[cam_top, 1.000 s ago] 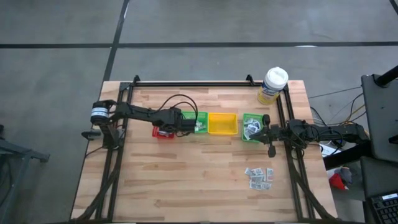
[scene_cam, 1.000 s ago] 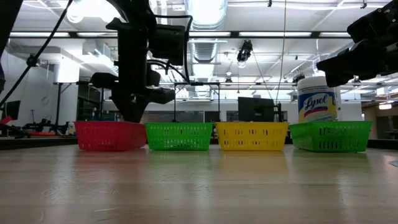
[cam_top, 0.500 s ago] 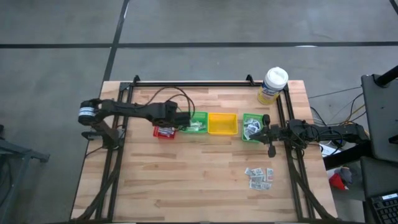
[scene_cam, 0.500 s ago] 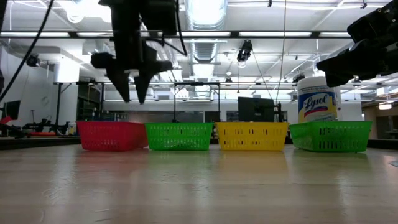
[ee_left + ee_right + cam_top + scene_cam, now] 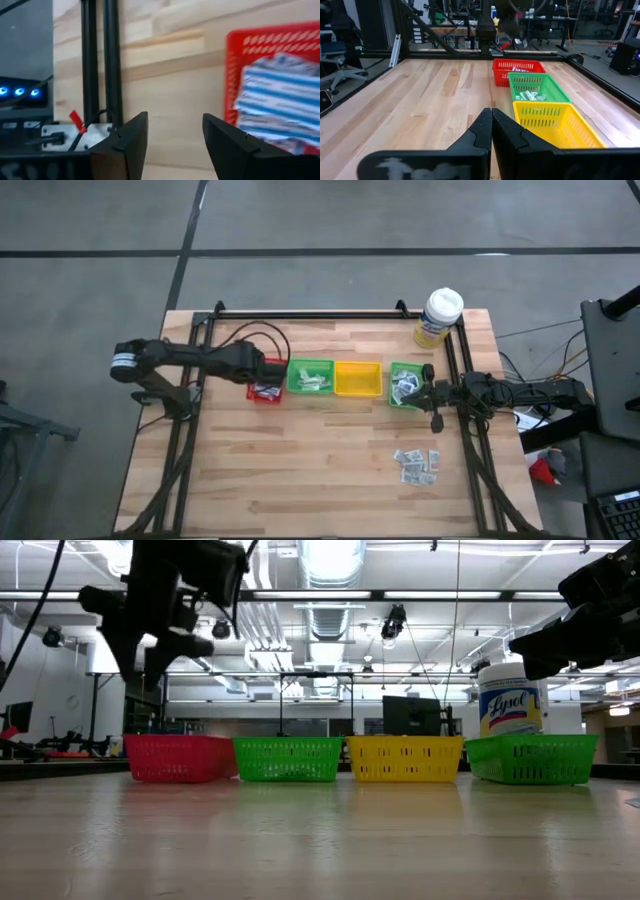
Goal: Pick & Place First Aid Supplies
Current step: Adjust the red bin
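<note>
High view: the left hand (image 5: 258, 365) hangs spread and empty at the red tray's (image 5: 264, 396) left edge, left of centre; white packets (image 5: 266, 389) lie in that tray. More first aid supplies (image 5: 417, 464) sit loose on the bench (image 5: 300, 470) at lower right.

Low view: the left hand (image 5: 140, 662) hangs at upper left, above the red tray (image 5: 178, 758).

Left wrist view: fingers (image 5: 130, 145) apart, a blue-striped packet (image 5: 280, 100) in the tray at right.

Right wrist view: the right hand (image 5: 491, 131) is pressed together, bottom centre, empty.

floor (image 5: 90, 290): grey concrete, dark seams; ceiling: bright strip lights (image 5: 330, 555), exposed ducts; beyond: workbenches (image 5: 540, 22), a dark monitor (image 5: 410, 715), a grey chair (image 5: 337, 60)
</note>
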Available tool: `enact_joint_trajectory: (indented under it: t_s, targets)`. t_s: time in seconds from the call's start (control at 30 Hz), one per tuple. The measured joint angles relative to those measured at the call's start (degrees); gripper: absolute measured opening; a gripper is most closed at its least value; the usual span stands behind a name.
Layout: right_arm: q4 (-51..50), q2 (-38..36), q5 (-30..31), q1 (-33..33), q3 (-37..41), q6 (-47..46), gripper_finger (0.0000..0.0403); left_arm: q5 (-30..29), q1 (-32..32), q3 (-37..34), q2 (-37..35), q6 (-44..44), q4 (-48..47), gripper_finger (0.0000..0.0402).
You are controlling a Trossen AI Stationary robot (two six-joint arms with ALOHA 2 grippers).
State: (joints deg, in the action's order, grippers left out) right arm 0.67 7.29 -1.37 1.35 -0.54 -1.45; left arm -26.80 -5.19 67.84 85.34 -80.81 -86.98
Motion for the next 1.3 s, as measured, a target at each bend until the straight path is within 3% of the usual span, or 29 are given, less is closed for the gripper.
enact_joint_trajectory:
  t_s: [0.3, 0.5, 1.3]
  targets:
    - [0.0, 0.0, 0.0, 0.0, 0.0, 0.0, 0.0008, 4.4, 0.0, -9.6, -0.1, -2.1, 1.6, 0.0188]
    - [0.0, 0.0, 0.0, 0.0, 0.0, 0.1, 0.0008, 6.2, 0.0, -12.9, -0.1, -1.1, 7.6, 0.0188]
    - [0.0, 0.0, 0.0, 0.0, 0.0, 0.0, 0.0008, 10.3, 0.1, -14.4, -0.1, 1.5, 16.4, 0.0188]
